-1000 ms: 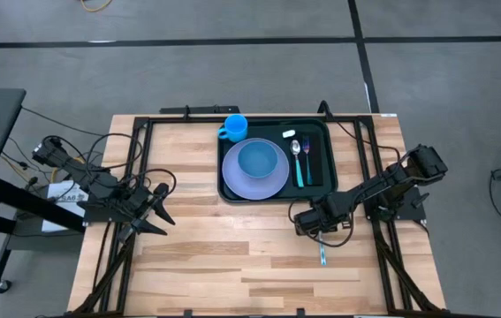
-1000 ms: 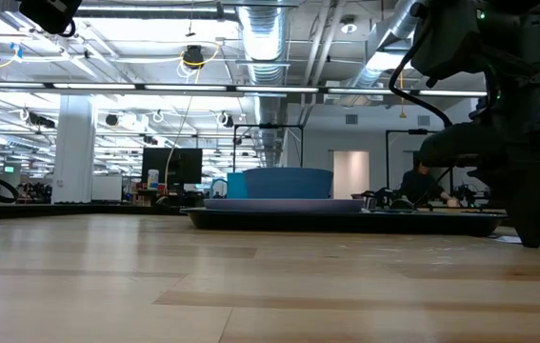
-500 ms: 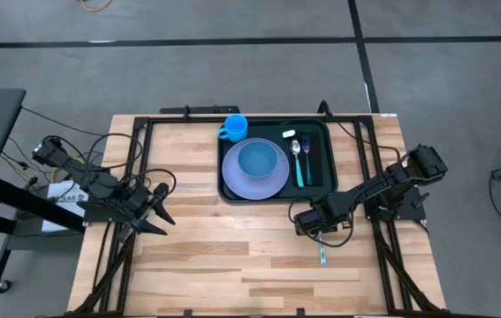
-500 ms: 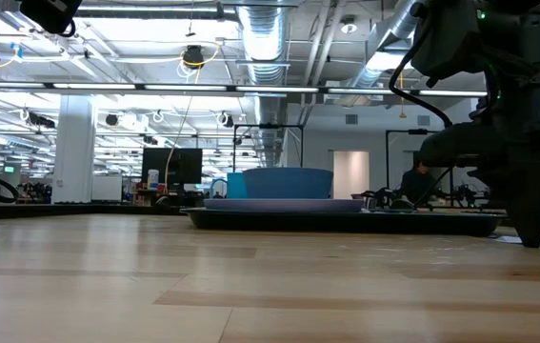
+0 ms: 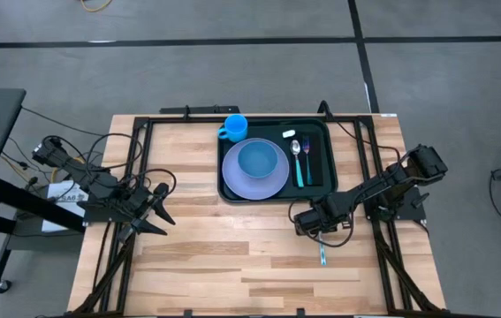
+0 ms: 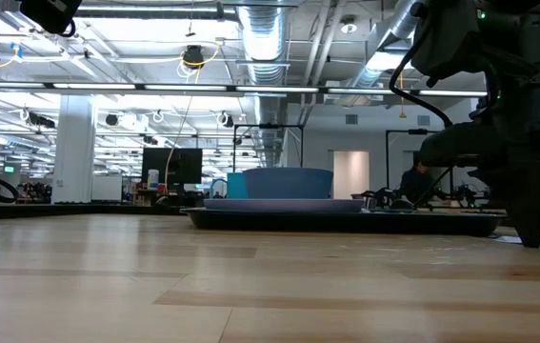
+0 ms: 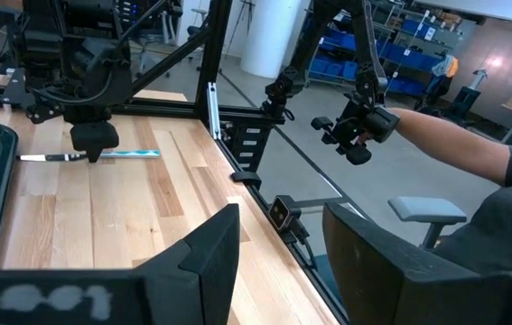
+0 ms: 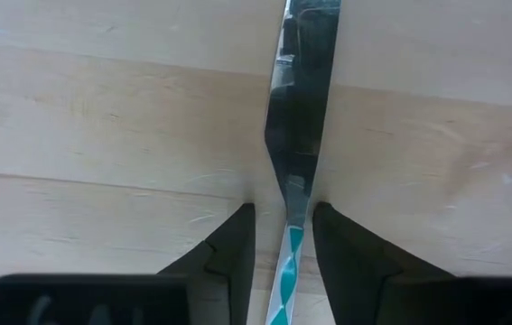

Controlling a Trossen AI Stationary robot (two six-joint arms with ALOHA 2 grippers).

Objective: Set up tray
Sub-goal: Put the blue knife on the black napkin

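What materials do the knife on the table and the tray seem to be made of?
The knife: the blade looks like polished metal, mirror-like; the handle is teal-and-white patterned, probably plastic. The tray: dark, smooth, with rounded corners and a raised rim, likely moulded plastic. The right gripper straddles the knife.

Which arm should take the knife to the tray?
Right. The right gripper already straddles the knife lying on the table near the tray. The left gripper waits open at the far side.
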